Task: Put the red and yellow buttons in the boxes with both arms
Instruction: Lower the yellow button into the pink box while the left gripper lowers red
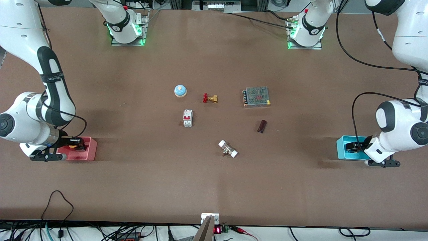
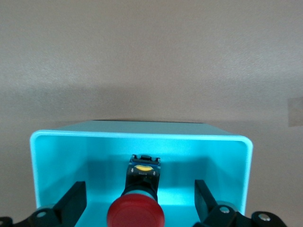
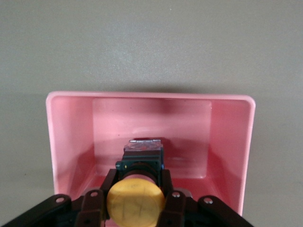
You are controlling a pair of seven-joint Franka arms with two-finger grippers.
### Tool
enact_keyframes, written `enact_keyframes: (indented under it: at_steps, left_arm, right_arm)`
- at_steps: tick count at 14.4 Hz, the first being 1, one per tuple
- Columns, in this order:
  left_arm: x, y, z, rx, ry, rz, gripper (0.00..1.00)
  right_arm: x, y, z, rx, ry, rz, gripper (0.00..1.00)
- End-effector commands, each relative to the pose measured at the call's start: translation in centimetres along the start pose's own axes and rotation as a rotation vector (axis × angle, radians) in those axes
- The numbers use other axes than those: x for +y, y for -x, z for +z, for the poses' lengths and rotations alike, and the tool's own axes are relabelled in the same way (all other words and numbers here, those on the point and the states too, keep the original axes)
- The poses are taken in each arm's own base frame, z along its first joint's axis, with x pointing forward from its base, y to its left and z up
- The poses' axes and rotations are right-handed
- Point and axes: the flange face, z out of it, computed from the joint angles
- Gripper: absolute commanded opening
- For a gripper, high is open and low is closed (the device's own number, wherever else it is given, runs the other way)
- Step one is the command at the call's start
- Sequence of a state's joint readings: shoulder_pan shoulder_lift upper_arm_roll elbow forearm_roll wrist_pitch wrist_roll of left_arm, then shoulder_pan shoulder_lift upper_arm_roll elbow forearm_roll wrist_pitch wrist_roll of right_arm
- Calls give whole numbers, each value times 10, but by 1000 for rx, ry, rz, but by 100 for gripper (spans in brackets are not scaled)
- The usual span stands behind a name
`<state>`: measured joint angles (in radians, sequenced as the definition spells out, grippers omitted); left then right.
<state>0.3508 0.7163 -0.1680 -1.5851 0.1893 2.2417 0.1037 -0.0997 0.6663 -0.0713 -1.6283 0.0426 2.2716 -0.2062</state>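
The red button (image 2: 136,215) stands inside the cyan box (image 2: 142,136), its black base on the floor of the box. My left gripper (image 2: 138,191) is open, its fingers wide apart on either side of the button and not touching it. In the front view the left gripper (image 1: 356,146) is down in the cyan box (image 1: 341,149) at the left arm's end of the table. My right gripper (image 3: 137,177) is shut on the yellow button (image 3: 136,203), holding it inside the salmon-pink box (image 3: 151,95). In the front view the right gripper (image 1: 75,144) is in the pink box (image 1: 89,150).
Mid-table lie a pale-blue bell (image 1: 180,90), a brass valve with a red handle (image 1: 210,98), a white and red breaker (image 1: 187,118), a mesh-covered power supply (image 1: 256,96), a dark cylinder (image 1: 262,126) and a white-ended fitting (image 1: 228,149).
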Motion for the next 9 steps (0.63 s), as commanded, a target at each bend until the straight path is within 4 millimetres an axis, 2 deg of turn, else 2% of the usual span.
enact_keyframes:
  at_steps: [1,2,3,6,7,9]
  left_arm:
    - [1,3,-37,-8,2,16,100]
    - [2,4,-50,-9,-4,19,100]
    - [5,5,-63,-13,-9,23,100]
    - [25,12,-115,-29,-31,49,100]
    - [40,16,-137,-37,-41,65,100]
    - [69,21,-177,-71,-47,90,100]
  right_arm:
    - [3,0,3,13,-8,-10,44]
    - [3,0,4,13,-8,-10,45]
    - [3,0,4,17,-6,-11,50]
    - [3,0,4,20,-5,-11,91]
    - [3,0,4,20,-5,-11,97]
    - [3,-1,3,21,-5,-11,98]
